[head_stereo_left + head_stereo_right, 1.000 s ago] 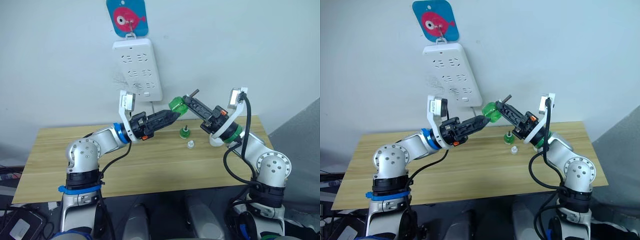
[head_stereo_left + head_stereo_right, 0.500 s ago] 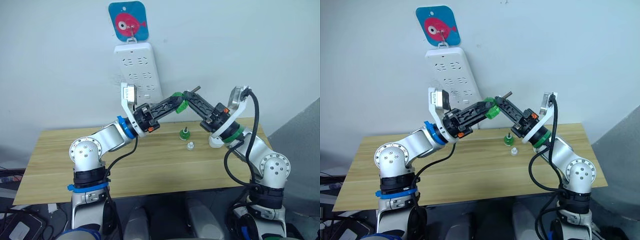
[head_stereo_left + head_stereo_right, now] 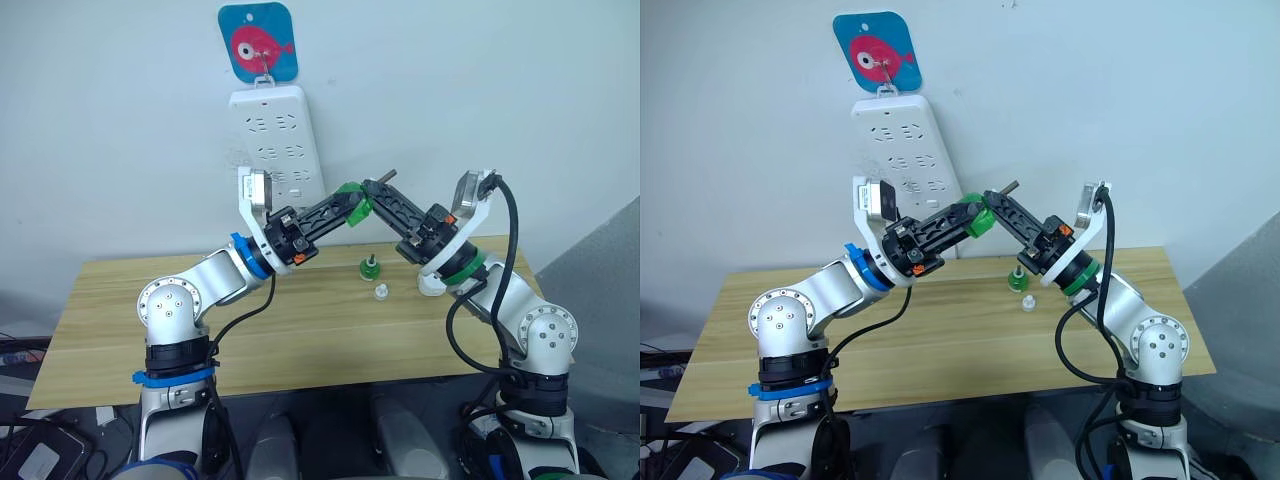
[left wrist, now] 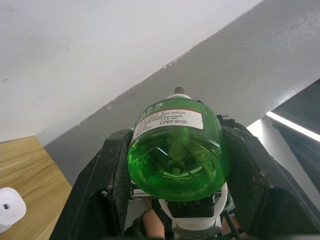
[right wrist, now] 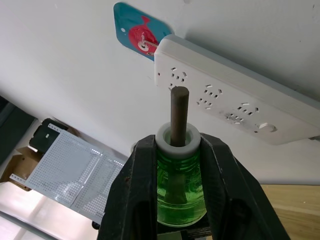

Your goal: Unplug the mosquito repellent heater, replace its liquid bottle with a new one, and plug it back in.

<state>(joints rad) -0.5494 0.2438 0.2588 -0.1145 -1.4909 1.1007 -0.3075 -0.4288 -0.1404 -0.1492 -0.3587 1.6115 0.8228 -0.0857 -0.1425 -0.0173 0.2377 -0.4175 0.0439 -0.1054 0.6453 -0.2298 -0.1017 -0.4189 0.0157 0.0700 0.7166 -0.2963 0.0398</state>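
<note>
Heater [image 3: 430, 283], small, white and rounded, sits on the desk [image 3: 300, 335] near its far right edge, just below the right arm. A green bottle [image 3: 369, 265] and a clear cap [image 3: 380, 291] sit beside it, with bare desk to their left. Above, both hands have lifted since a second ago: left hand [image 3: 352, 200] and right hand [image 3: 375, 192] each clamp the other green bottle [image 3: 980, 220], its dark wick [image 5: 179, 115] upward, before the wall-hung power strip [image 3: 274, 140].
</note>
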